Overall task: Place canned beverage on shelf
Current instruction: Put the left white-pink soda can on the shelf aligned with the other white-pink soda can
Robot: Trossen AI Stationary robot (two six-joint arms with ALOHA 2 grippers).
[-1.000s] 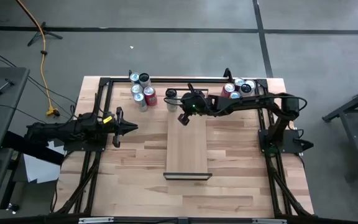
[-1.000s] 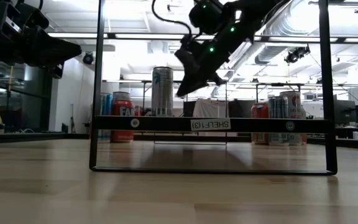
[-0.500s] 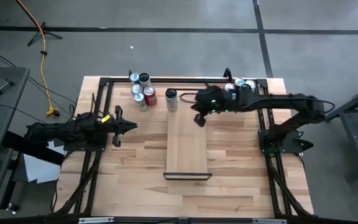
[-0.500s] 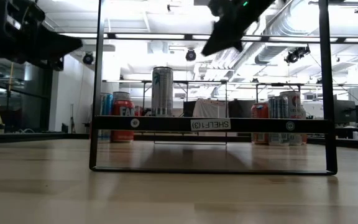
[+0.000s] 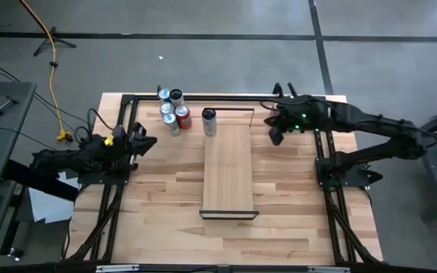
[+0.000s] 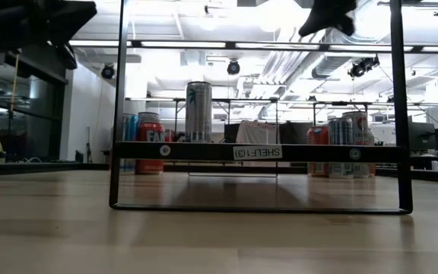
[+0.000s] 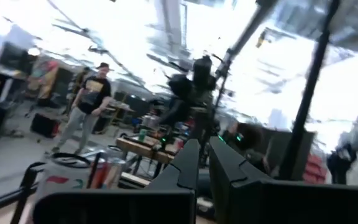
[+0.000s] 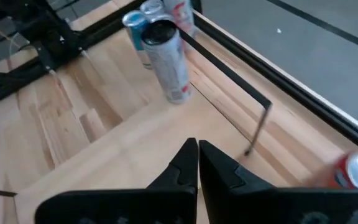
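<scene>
High view: the shelf, a long pale wood plank with dark metal end frames, lies mid-counter. A silver can stands on its far end. The left hand, closed and empty, waits at the left edge. The right hand, closed and empty, hovers right of the shelf's far end.

Low view: the can stands upright on the shelf.

Right wrist view: closed fingers point toward the can
</scene>
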